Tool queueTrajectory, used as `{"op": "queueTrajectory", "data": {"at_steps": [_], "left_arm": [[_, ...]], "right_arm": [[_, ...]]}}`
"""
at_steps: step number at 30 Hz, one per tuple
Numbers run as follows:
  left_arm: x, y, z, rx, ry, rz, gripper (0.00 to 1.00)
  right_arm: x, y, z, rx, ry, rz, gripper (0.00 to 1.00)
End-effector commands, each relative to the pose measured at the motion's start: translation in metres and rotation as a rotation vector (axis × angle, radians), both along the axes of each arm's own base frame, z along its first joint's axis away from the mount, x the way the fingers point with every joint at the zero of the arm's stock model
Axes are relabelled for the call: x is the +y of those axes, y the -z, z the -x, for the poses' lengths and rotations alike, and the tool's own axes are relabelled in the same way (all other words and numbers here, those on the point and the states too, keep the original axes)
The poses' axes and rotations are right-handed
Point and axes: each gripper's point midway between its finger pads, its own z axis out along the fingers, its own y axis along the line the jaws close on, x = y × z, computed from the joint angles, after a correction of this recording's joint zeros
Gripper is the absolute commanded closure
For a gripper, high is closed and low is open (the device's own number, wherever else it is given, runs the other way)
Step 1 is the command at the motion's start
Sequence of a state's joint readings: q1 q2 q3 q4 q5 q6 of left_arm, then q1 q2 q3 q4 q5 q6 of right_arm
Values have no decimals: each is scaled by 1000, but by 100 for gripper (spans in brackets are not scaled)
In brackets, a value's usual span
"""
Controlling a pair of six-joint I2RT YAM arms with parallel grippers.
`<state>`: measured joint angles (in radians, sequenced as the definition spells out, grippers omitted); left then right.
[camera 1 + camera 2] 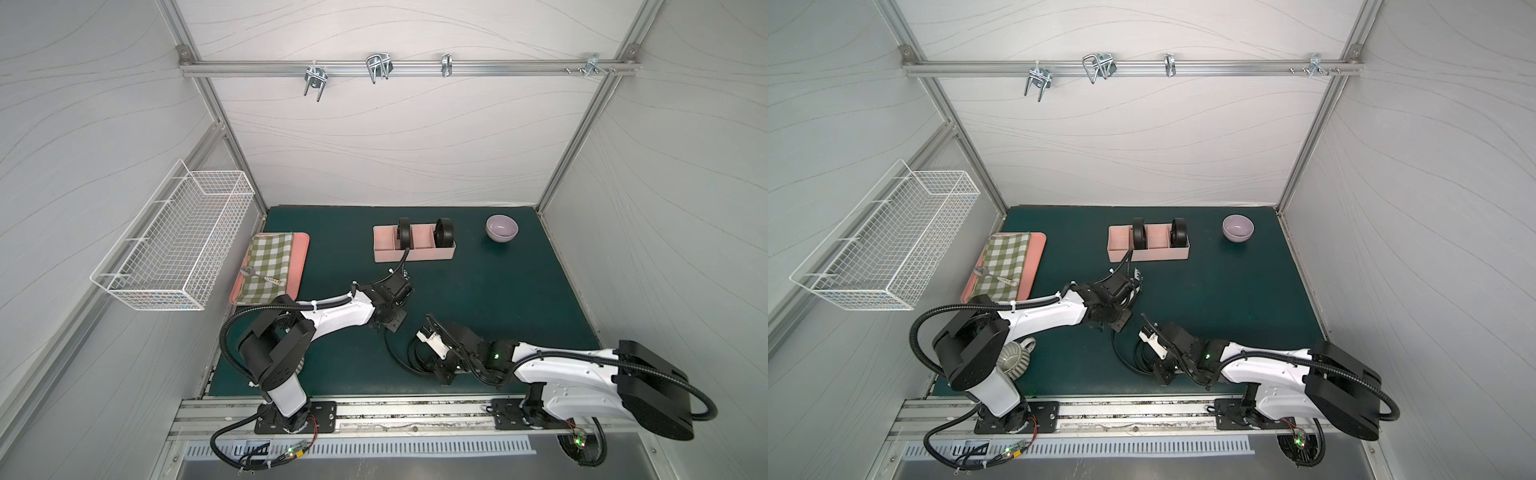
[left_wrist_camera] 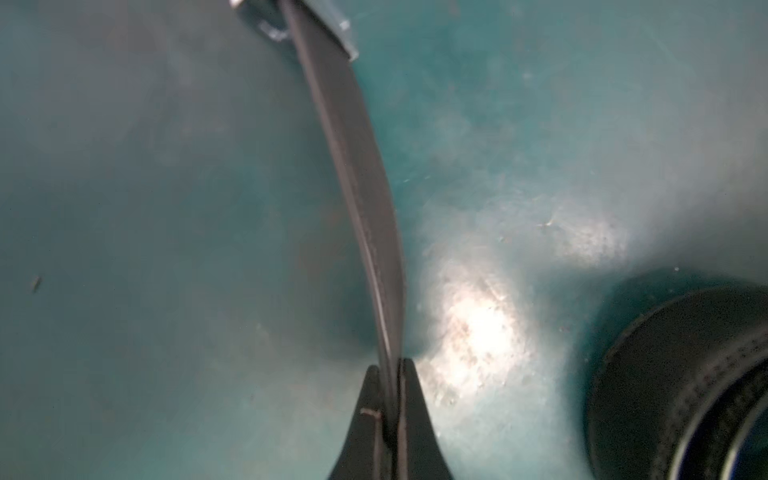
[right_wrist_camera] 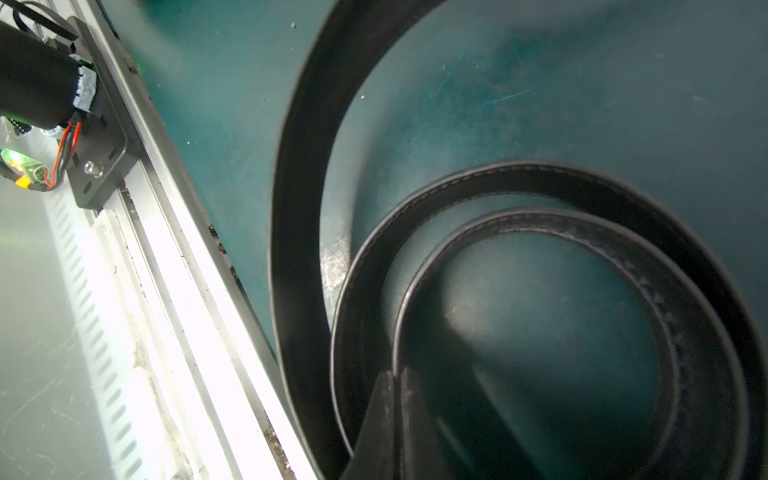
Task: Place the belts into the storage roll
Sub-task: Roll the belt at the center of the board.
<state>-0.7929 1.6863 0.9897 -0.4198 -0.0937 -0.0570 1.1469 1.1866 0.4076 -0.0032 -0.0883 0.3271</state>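
Observation:
The pink storage roll (image 1: 390, 252) (image 1: 1121, 254) stands at the back middle of the green mat. Two coiled belts (image 1: 404, 232) (image 1: 444, 232) stand upright in its compartments, and my left arm's black cable shows in front of its front wall. A third belt (image 1: 392, 354) (image 1: 1121, 358) lies in loose loops on the mat between the arms. My left gripper (image 2: 390, 368) (image 1: 388, 328) is shut on its strap (image 2: 357, 174), whose silver buckle (image 2: 332, 25) lies at the far end. My right gripper (image 3: 397, 372) (image 1: 419, 353) is shut on the inner turn of its loose coil (image 3: 540, 187).
A purple bowl (image 1: 502, 227) sits at the back right. A flat pink tray (image 1: 301, 257) with a checked cloth and a spoon lies at the left. A white wire basket (image 1: 174, 237) hangs on the left wall. A ribbed grey cup (image 1: 1013, 359) stands under the left arm. The metal rail (image 3: 166, 270) runs along the front edge.

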Motion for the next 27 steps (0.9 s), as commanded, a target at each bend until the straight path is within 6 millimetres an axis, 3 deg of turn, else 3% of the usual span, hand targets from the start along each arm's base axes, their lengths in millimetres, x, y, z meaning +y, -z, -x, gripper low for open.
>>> {"op": "queueTrajectory", "data": {"at_steps": [1,6,9,14,21,27], "left_arm": [[-20,-18,-5,-47,144,18,100],[-13,-11,1,-105,142,-2,100],[-4,-4,-14,-104,96,-16,100],[1,-2,-55,-100,22,43,100],[-27,-11,-89,-160,139,58,100],[-57,-15,-111,-168,221,95,100]], "right_arm": [[-5,6,10,-1,-47,12,100],[-1,5,12,-15,-77,-3,100],[5,6,14,-32,-111,2,100],[25,1,13,-59,-180,10,100],[65,-8,13,-74,-307,9,100],[83,-5,33,-72,-413,33,100]]}}
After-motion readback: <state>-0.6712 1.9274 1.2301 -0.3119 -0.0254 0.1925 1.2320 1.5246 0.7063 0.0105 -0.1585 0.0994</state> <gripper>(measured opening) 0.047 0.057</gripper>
